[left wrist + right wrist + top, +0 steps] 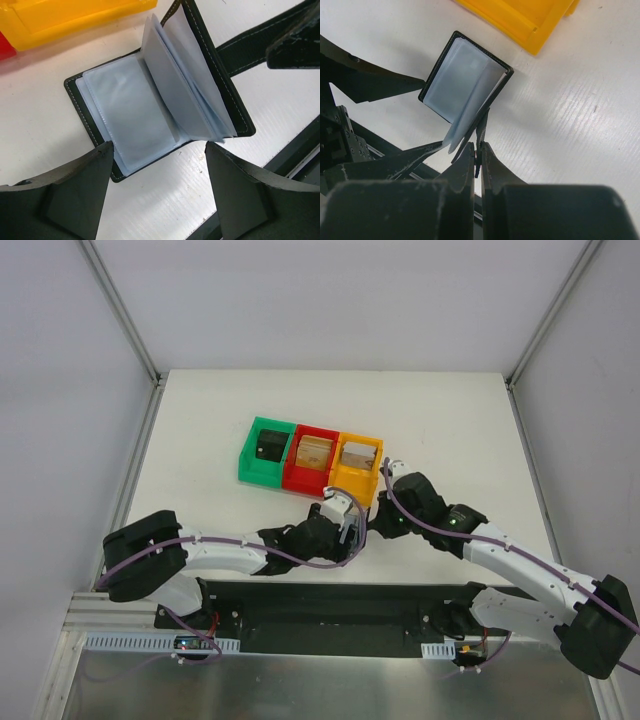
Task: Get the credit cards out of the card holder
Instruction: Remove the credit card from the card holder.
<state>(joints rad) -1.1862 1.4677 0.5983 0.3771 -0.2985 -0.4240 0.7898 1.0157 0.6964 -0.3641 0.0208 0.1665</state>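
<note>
**A:** Where was the card holder (150, 115) at that point?

**B:** It lay open on the white table (40, 150), in the middle of the left wrist view, just below the yellow bin (75, 20) that filled the upper left corner. In the top view it sat low in the centre, where our two wrists met, in front of the row made by the green bin (266, 450), the red bin (311, 455) and the yellow one.

**A:** What was our right gripper (478, 150) doing?

**B:** Its fingers were pressed together on the black strap sticking out from the right-hand cover (220, 85), at the lower centre of the right wrist view. That pinch tilted the cover up off the table. The clear plastic sleeves (130, 105) therefore fanned apart instead of lying flat. We judged that was the purpose: to open the pockets for the other arm.

**A:** And the left gripper (159, 147)?

**B:** It was spread wide and held nothing. Its two fingers (75, 190) stood at the bottom of its own view, one on either side of the holder's near edge. We judged it was lined up to reach in.

**A:** Did we see any card?

**B:** No. The sleeves looked pale and cloudy, and we could not tell whether any pocket was filled. We expected the thin plastic to flex, so the right gripper's pinch would have to keep the holder from sliding.
</note>
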